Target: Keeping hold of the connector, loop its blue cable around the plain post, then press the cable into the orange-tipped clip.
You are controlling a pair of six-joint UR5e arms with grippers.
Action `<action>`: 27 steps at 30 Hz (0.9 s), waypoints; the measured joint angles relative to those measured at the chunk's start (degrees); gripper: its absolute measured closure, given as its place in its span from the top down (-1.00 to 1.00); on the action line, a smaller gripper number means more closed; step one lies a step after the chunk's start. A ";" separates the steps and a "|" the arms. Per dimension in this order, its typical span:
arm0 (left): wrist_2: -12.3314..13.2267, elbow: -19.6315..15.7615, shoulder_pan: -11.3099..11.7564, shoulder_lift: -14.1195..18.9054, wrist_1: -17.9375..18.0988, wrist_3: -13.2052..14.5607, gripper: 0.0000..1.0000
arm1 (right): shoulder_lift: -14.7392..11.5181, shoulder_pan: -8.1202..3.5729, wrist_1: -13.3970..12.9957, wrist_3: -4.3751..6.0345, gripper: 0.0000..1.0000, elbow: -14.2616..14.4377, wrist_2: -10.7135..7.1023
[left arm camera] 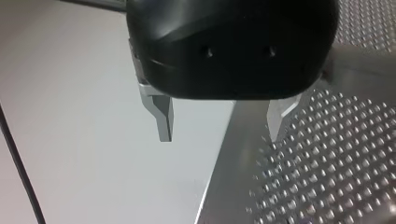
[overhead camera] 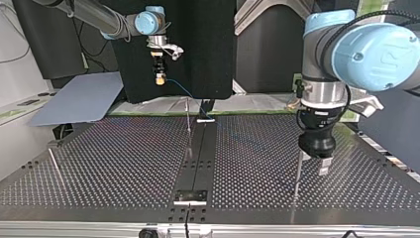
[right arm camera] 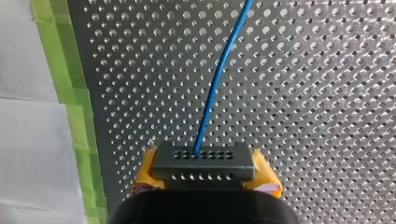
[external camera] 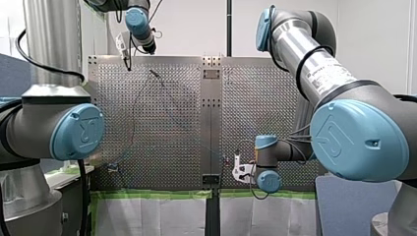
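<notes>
Perforated metal counter [right arm camera: 327, 93] lay under the dark grey rectangular connector [right arm camera: 204, 161], near the green tape [right arm camera: 70, 93] along its edge. The thin blue cable [right arm camera: 219, 74] ran from the connector's face out over the holes. My right gripper [right arm camera: 205, 176] had its yellow-padded jaws clamped on the connector. My left gripper [left arm camera: 222, 126], well apart, held its metal jaws wide around nothing.

Connector [right arm camera: 204, 161] between jaws, blue cable [right arm camera: 219, 79] ahead

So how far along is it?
Early. Done: my right gripper is shut on the connector. In hand: the cable runs ahead over the table, not visibly looped. Left: looping and clipping; my left gripper is open, empty.
</notes>
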 joint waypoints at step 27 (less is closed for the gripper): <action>-2.06 0.34 1.44 -4.18 -14.88 7.91 1.00 | 0.00 -0.13 0.19 0.05 -1.00 0.00 0.00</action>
